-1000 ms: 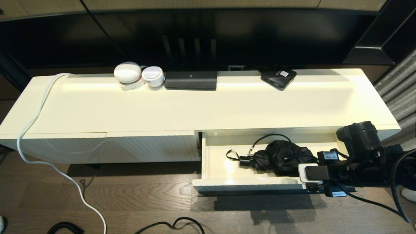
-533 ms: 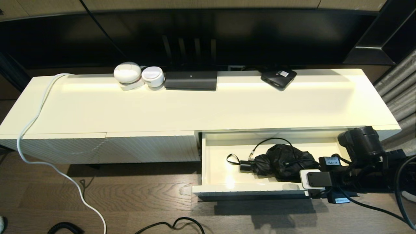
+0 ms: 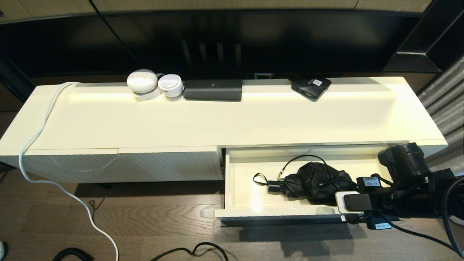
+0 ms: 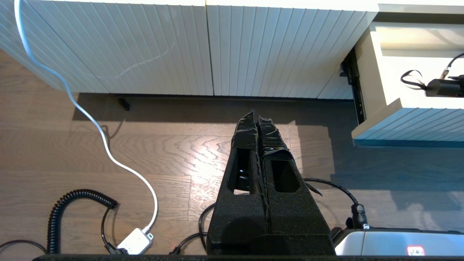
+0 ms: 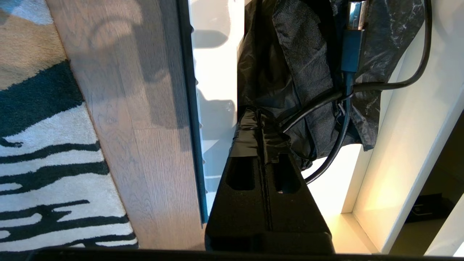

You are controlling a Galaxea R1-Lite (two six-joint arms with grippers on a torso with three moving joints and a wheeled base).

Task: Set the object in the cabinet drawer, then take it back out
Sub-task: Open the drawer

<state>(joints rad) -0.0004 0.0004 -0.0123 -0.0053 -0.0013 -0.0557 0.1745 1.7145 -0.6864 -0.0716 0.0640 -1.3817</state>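
Inside the open cream drawer (image 3: 239, 174) lies a crumpled black umbrella (image 3: 315, 179); right claw (image 5: 259, 114) closed, empty.

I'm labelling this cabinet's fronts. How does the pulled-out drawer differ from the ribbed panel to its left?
The cabinet drawer stands pulled out with its cream interior showing; the ribbed panel sits flush and shut. The drawer holds a black folded umbrella and a black cable; nothing inside the panel shows. A dark bar runs along the drawer's front; the panel shows no handle. Both have cream-white, vertically ribbed fronts.
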